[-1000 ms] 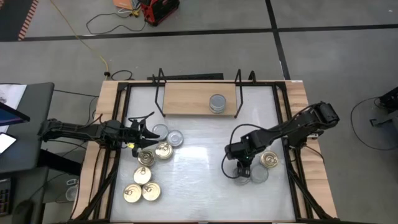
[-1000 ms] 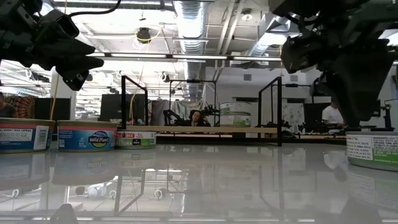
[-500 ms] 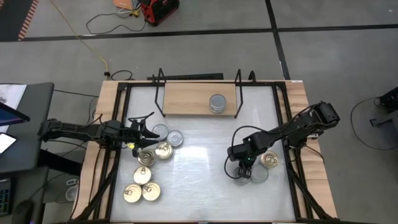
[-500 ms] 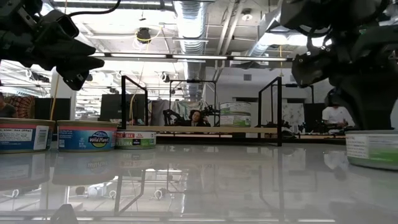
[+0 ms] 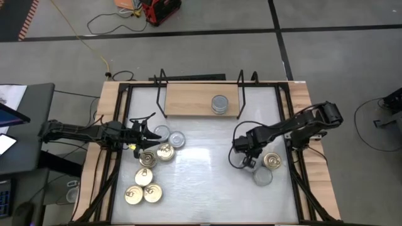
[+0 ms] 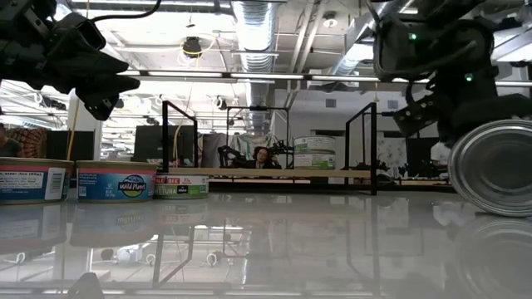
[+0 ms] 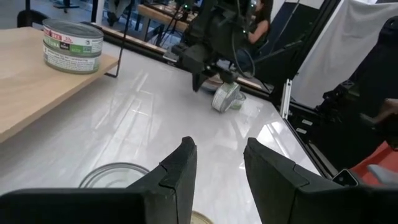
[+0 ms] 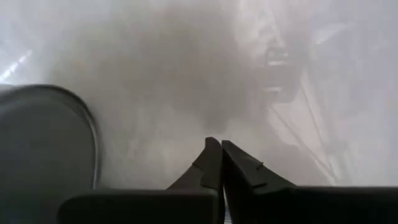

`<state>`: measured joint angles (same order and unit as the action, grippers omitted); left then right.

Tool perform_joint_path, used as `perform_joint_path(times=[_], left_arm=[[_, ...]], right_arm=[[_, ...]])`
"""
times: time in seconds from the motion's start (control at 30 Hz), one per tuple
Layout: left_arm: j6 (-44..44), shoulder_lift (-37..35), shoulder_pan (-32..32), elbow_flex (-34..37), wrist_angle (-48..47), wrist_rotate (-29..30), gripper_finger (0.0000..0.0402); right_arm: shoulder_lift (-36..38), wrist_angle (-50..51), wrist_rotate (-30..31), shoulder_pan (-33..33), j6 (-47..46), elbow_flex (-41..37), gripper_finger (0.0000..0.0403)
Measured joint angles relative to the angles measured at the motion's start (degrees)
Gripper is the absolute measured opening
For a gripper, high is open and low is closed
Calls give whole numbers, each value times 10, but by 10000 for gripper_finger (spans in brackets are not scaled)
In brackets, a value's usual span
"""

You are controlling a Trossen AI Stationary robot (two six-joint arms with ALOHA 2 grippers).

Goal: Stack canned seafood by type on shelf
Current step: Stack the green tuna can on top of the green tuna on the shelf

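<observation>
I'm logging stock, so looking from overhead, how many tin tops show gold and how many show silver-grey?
Gold tops: 6
Silver-grey tops: 4
Total: 10

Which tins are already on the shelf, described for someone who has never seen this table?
Find the low light-wood shelf in a black wire frame at the far edge of the white tabletop. Near its right upright stands what looks like a short stack of round silver-lidded tins with green-and-white labels. It is the only thing on the shelf; every other tin lies on the tabletop, except one tipped up on edge at the right gripper.
</observation>
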<state>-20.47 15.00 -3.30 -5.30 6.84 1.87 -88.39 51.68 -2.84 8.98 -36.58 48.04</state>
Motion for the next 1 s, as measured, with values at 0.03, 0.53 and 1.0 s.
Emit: perform_joint_path(times=[0.03,0.53,1.0], left_arm=[[0,0,0,0,1,0,126],[3,0,0,0,4,4,126],[5,0,0,0,4,26,126]], right_arm=[[6,9,7,-2,1,4,34],[94,64,-1,68,-4,123,156],[-22,135,51,164,-124,220,310]])
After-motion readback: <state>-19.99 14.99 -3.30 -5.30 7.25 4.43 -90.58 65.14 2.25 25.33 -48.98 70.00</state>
